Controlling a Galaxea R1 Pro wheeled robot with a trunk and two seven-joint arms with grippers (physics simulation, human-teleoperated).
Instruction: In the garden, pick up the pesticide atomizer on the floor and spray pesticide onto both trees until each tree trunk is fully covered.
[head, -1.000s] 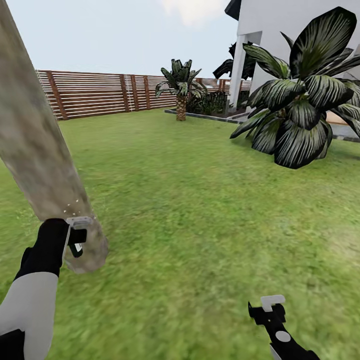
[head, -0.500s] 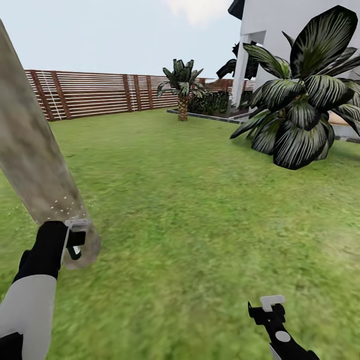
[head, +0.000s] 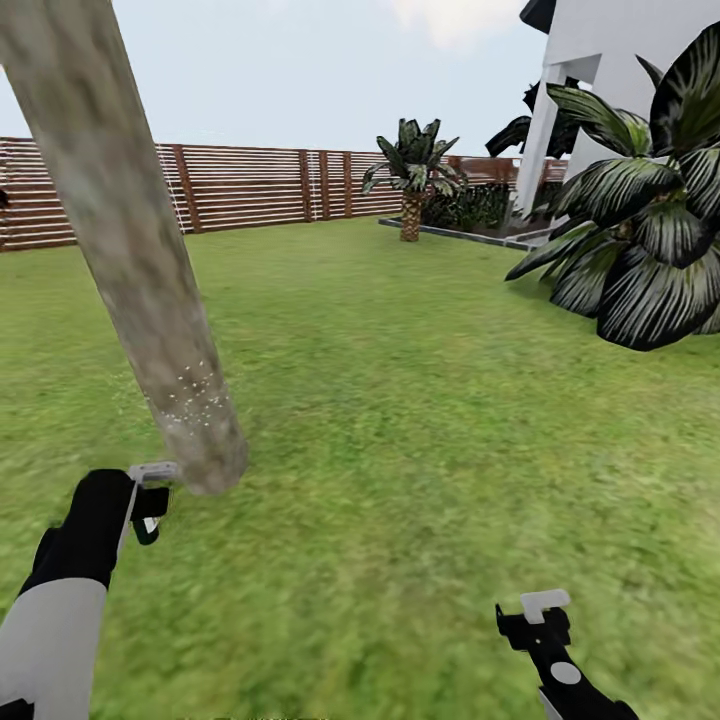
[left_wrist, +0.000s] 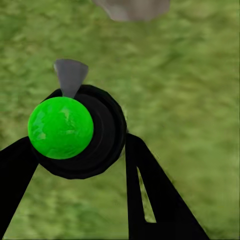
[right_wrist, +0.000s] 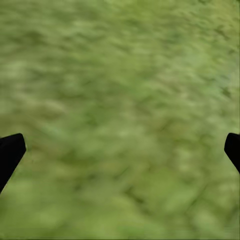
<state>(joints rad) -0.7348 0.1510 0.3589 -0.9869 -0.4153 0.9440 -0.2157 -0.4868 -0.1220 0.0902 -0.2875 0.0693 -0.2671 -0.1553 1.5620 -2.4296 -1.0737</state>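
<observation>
garden (head: 420, 400): green lawn, wooden fence (head: 250, 185) behind
left gripper (left_wrist: 95, 165): clamped on atomizer (left_wrist: 75, 130), near tree trunk (head: 130, 240)
right gripper (right_wrist: 120, 150): fingers apart, over grass

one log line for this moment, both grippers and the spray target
left gripper: shut on atomizer | aimed: tree trunk base, white specks there | right gripper: open, over lawn

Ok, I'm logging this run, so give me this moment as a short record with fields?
setting: lawn, slatted fence
left claw: shut on sprayer with green cap
aim: lower tree trunk, close ahead
spray marks: white specks on trunk near its base
right claw: open, nothing in it, over grass
nearby: palm, white house
</observation>
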